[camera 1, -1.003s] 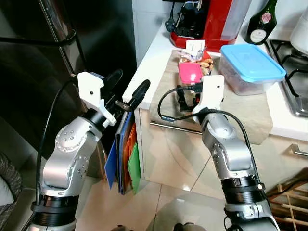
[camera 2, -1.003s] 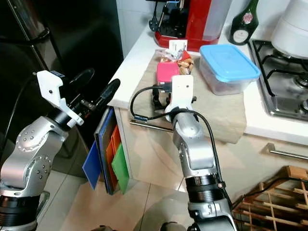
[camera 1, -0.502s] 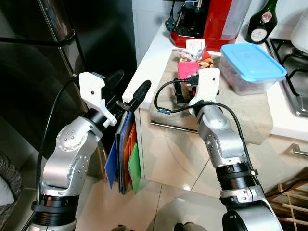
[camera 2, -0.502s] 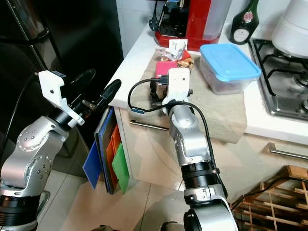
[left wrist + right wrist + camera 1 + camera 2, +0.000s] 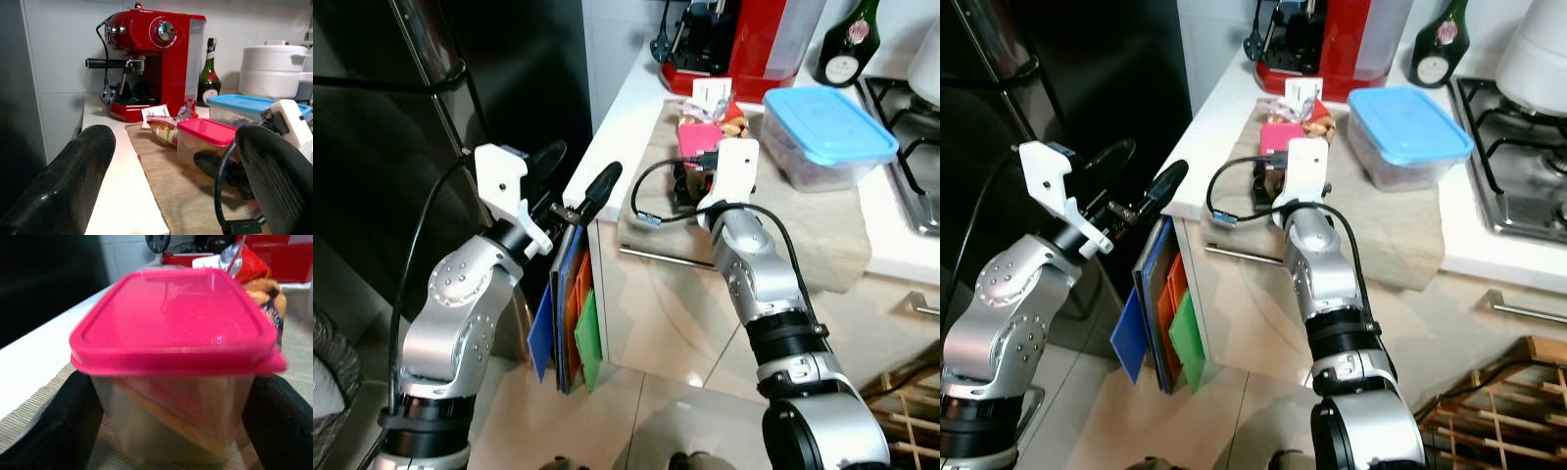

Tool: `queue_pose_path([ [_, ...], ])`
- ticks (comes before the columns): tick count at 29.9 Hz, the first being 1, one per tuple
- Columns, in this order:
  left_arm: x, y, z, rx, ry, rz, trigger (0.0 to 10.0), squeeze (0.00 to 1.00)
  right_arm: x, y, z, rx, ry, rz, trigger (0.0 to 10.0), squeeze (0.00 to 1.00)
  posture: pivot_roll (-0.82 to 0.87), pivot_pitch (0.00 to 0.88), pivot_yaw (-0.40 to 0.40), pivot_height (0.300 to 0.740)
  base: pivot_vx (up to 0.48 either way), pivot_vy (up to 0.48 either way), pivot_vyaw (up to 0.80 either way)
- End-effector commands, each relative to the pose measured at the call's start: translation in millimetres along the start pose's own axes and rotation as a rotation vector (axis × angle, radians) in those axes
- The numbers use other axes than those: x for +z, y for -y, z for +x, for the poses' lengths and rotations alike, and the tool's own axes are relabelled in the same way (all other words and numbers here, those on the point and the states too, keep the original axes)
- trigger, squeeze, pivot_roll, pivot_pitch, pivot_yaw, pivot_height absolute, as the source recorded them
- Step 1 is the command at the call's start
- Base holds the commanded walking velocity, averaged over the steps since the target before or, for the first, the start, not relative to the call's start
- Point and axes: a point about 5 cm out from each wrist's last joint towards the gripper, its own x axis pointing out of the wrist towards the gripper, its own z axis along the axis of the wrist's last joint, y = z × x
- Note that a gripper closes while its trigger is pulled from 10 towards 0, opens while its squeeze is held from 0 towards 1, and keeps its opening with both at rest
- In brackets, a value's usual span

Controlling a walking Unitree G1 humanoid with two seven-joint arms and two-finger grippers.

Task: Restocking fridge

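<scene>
Head view: the restocking looks barely begun. The small clear tub with a pink lid (image 5: 697, 138) sits on the beige woven mat (image 5: 822, 230) at twelve o'clock, right gripper (image 5: 1266, 178) reaching it; the large clear box with a blue lid (image 5: 826, 137), at two o'clock, waits.

Left wrist view: left gripper (image 5: 171, 181) hovers spread wide and empty near the white counter's (image 5: 120, 196) edge.

Right wrist view: black fingers (image 5: 44, 431) flank the tub, gapped, apparently not yet clamped. Contents look pale and wedge-shaped, unidentifiable.
</scene>
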Motion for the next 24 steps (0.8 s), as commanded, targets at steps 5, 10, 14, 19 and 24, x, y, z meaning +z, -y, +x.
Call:
queue_pose_path([
  [5, 3, -3.2, 6.0, -0.018, -0.009, 0.003, 10.0, 0.00, 3, -7.7, 3.4, 0.031, 0.012, 0.046, 0.0, 0.00, -0.02, 0.052, 0.079, 0.740, 0.000, 0.000, 0.00],
  [10, 2, -2.2, 7.5, -0.022, -0.009, -0.001, 10.0, 0.00, 6, -8.3, 4.9, 0.040, 0.034, 0.045, 0.0, 0.00, -0.02, 0.049, 0.072, 0.740, 0.000, 0.000, 0.00],
  [14, 0, 0.1, 7.8, -0.020, -0.009, -0.004, 10.0, 0.00, 14, -8.4, 5.3, 0.052, 0.080, 0.022, 0.0, 0.00, -0.03, 0.048, 0.065, 0.740, 0.000, 0.000, 0.00],
  [19, -2, 0.3, 8.3, -0.012, -0.009, -0.006, 10.0, 0.00, 52, -9.8, 3.6, 0.068, 0.261, -0.066, 0.0, 0.00, -0.03, 0.045, 0.060, 0.740, 0.000, 0.000, 0.00],
  [24, -6, -3.9, 9.1, 0.036, -0.032, 0.015, 10.0, 0.00, 92, -6.5, -4.8, 0.056, 0.465, -0.162, 0.0, 0.00, -0.03, 0.037, 0.055, 0.740, 0.000, 0.000, 0.00],
])
